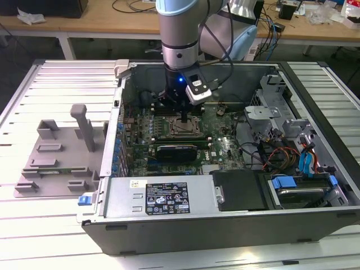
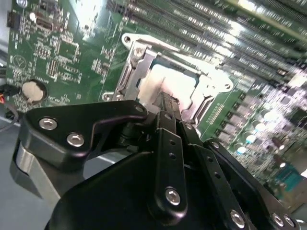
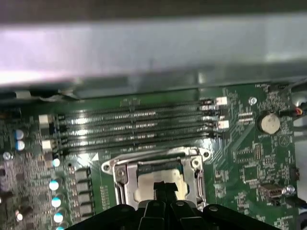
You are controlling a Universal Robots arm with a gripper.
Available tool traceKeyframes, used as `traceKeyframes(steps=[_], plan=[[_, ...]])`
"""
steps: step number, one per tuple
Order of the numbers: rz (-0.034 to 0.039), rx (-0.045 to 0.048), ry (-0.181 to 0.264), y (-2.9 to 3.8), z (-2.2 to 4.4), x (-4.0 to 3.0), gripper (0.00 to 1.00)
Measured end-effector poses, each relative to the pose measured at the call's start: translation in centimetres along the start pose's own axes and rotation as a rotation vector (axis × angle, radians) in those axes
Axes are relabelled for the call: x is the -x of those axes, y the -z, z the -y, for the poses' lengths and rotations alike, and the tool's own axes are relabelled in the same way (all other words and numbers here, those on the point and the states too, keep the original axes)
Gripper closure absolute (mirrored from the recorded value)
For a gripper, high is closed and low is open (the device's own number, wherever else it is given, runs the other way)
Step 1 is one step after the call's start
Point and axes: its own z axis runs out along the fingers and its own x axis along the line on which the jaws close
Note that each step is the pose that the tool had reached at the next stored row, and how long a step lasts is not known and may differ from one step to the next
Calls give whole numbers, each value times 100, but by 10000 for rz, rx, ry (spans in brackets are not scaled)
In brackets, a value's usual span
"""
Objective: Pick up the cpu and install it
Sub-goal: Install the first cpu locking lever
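The cpu (image 3: 146, 184) is a pale, shiny square lying flat inside the metal socket frame (image 3: 120, 173) on the green motherboard. It also shows bright in the second wrist view (image 2: 177, 84). My gripper (image 3: 165, 188) stands straight down over it, with its two black fingers pressed together and their tips at the chip's top face. In the exterior view the gripper (image 1: 184, 117) reaches into the open computer case at the socket (image 1: 179, 128) and covers only a small part of the chip. In the second wrist view the gripper (image 2: 166, 100) ends on the chip's near edge.
Memory slots (image 3: 134, 127) run along one side of the socket, and a round coin battery (image 3: 267, 123) sits near it. The case wall (image 1: 116, 129) stands at the exterior view's left, with a grey fixture tray (image 1: 56, 160) outside it. Drive bays and cables (image 1: 292, 152) fill the right.
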Motion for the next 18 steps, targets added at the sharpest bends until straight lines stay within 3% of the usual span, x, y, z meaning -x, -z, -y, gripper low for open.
traceKeyframes(steps=[1,4,10,11,13,15,18], plan=[[7,-43,37,-3,23,3,89],[10,-38,82,-6,57,6,89],[11,-33,117,55,60,16,89],[16,-19,385,54,59,19,89],[20,-147,630,53,61,20,89],[21,-213,689,53,65,21,89],[23,-213,716,88,67,24,89]])
